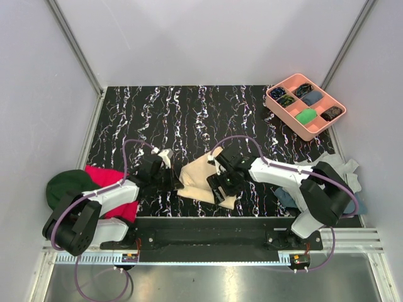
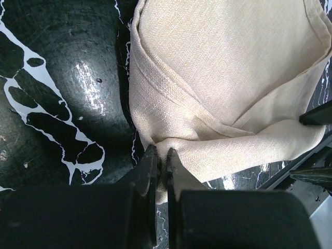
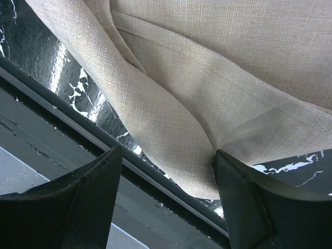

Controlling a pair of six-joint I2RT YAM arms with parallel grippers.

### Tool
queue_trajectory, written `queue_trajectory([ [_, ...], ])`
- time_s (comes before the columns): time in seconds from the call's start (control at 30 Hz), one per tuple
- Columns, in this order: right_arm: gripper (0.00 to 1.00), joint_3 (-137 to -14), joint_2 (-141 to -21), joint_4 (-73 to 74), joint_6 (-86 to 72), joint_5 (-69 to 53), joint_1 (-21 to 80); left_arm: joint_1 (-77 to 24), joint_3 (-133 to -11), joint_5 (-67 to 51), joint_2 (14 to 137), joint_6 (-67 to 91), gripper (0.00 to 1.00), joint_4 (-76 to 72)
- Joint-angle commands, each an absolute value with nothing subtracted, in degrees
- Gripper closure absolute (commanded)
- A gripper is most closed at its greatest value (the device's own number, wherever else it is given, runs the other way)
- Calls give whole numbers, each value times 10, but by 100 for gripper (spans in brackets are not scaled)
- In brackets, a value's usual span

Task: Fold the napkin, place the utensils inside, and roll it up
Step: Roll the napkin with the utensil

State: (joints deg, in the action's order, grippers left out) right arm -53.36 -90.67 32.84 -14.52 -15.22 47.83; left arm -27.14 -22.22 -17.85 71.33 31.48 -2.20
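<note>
The beige napkin (image 1: 198,178) lies bunched and partly folded on the black marbled table (image 1: 189,113), close to its near edge. My left gripper (image 1: 178,182) is at the napkin's left side. In the left wrist view the napkin (image 2: 218,78) fills the upper right, and the left gripper (image 2: 162,153) is shut on a pinch of its lower hem. My right gripper (image 1: 223,185) is over the napkin's near right part. It (image 3: 167,150) stands open, a rounded fold of the napkin (image 3: 207,78) lying between its jaws against the right finger (image 3: 233,181). The utensils are out of view.
A pink compartment tray (image 1: 315,133) with small dark and green items sits at the far right. A red cloth (image 1: 104,176) and a dark green cloth (image 1: 66,184) lie by the left arm. Grey (image 1: 337,167) and blue (image 1: 286,198) cloths lie by the right arm. The table's metal front rail (image 3: 78,124) runs just beneath the napkin.
</note>
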Motion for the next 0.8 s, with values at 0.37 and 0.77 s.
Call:
queue_trajectory([
  [0.37, 48, -495, -922, 335, -251, -137, 501, -271, -232, -151, 726, 304, 100, 25],
  [0.77, 62, -466, -949, 327, -264, -206, 450, -271, -240, -149, 742, 303, 100, 34],
])
